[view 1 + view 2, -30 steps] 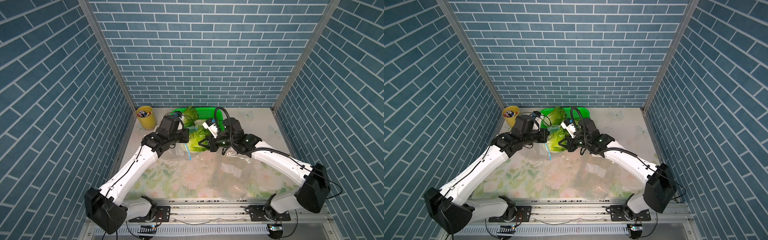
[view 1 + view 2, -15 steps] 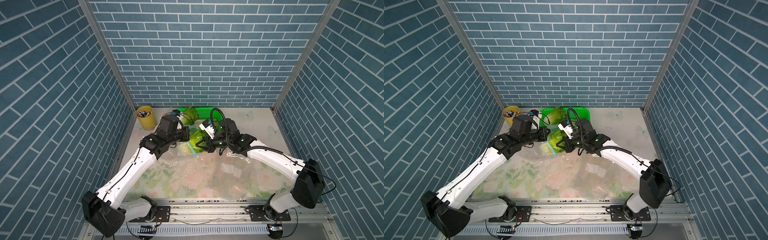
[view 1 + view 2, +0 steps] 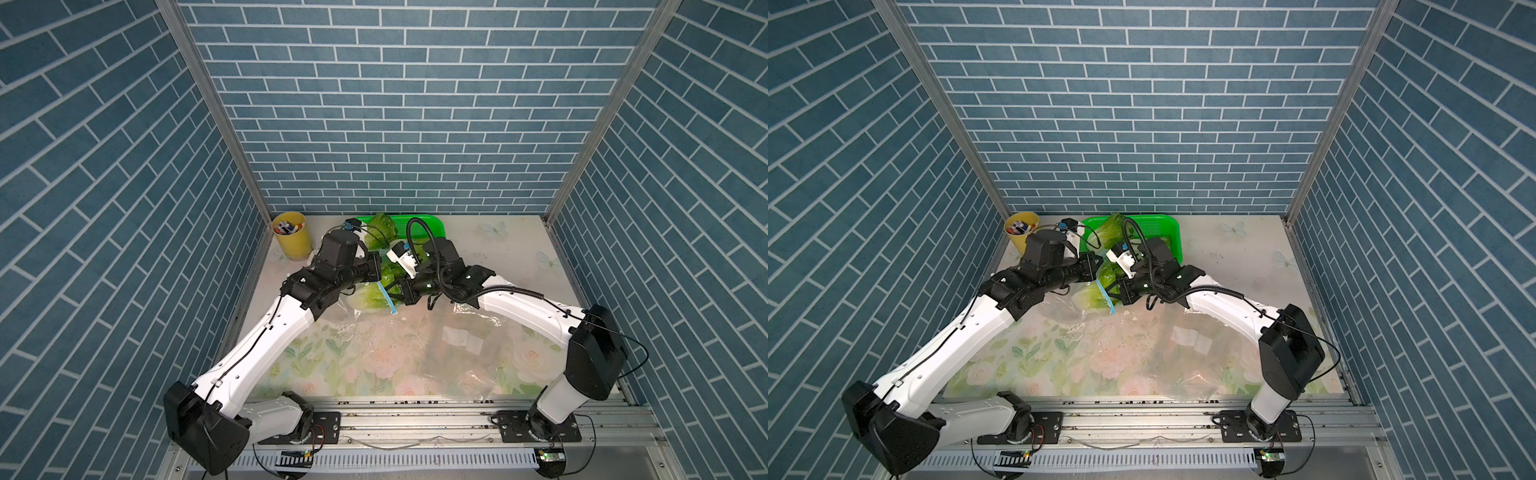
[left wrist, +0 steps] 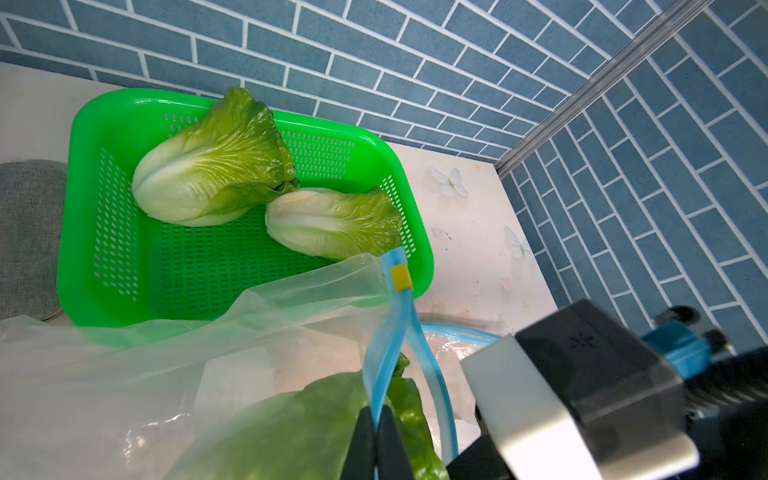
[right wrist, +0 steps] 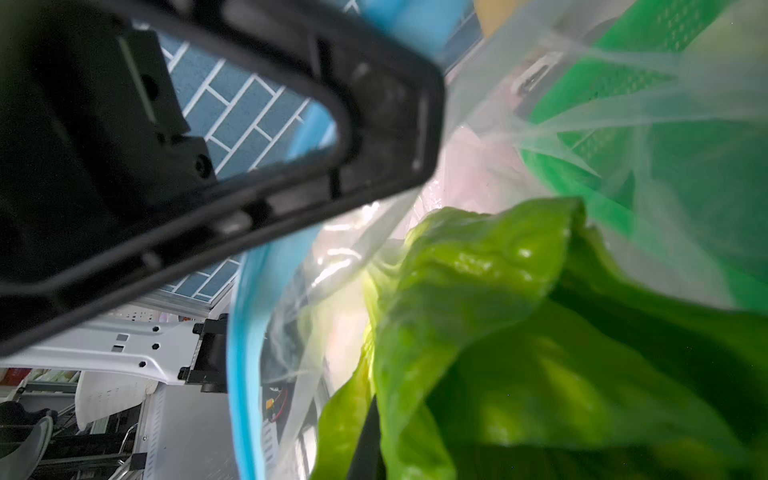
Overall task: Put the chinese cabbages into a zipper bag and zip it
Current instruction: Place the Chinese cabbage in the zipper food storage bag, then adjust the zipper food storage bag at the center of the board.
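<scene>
Left wrist view: the left gripper [image 4: 376, 417] has its two black fingers [image 4: 360, 440] pressed tight together on the blue zip strip [image 4: 384, 332] of the zipper bag [image 4: 187, 332]. Just beside those fingers, inside the clear film, lies one chinese cabbage [image 4: 299, 428], its green leaf against the strip. Farther along the strip sits the yellow slider [image 4: 401, 277]. Beyond the bag, well apart from the fingers, the green basket [image 4: 89, 112] holds a larger cabbage [image 4: 208, 162] and a smaller cabbage [image 4: 332, 224], touching each other. In a top view the right gripper [image 3: 395, 296] meets the bag mouth opposite the left. Its wrist view shows one dark finger [image 5: 368, 436] against the bagged leaf. The second is hidden, so I cannot tell whether it grips.
</scene>
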Tool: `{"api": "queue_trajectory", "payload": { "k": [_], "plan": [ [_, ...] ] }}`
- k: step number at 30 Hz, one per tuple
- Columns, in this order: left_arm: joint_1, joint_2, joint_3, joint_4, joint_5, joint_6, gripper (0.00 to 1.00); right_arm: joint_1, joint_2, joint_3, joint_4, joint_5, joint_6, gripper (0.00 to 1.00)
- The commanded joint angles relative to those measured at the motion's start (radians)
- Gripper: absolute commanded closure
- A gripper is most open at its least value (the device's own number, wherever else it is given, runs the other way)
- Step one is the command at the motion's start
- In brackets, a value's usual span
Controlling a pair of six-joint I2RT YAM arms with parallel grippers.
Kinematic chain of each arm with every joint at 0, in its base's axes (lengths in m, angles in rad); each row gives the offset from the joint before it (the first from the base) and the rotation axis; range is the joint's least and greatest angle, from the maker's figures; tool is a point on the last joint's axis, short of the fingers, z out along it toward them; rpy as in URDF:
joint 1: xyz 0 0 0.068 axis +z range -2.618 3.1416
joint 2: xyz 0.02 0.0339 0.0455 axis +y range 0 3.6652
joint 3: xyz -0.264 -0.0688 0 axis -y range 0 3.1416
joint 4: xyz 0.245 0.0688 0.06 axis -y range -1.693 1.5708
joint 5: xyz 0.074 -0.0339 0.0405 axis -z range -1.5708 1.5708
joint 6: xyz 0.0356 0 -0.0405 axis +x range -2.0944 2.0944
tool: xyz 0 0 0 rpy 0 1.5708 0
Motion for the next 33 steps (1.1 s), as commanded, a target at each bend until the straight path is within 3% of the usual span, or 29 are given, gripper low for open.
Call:
{"api": "queue_trajectory", "payload": {
  "k": [1,5,11,20,28,33],
  "plan": [
    [-0.005,-0.017,-0.007,0.012,-0.037,-0.001,1.00,0.008,-0.004,0.037,0.029,-0.033,-0.025,0.81],
    [-0.005,-0.024,-0.008,-0.007,-0.089,0.000,1.00,0.007,-0.039,0.035,0.004,-0.022,-0.033,0.70],
    [-0.005,-0.017,-0.011,-0.022,-0.127,-0.003,1.00,0.008,-0.126,0.030,-0.095,0.064,-0.052,0.64],
    [-0.005,-0.004,-0.001,-0.020,-0.130,-0.004,1.00,0.000,-0.137,0.093,-0.411,0.492,0.038,0.61],
    [-0.004,0.001,0.001,-0.025,-0.126,0.000,1.00,-0.048,-0.032,0.116,-0.446,0.430,0.122,0.64],
    [-0.005,-0.007,-0.009,-0.031,-0.128,0.007,1.00,-0.074,-0.002,0.092,-0.377,0.344,0.140,0.73]
  ]
}}
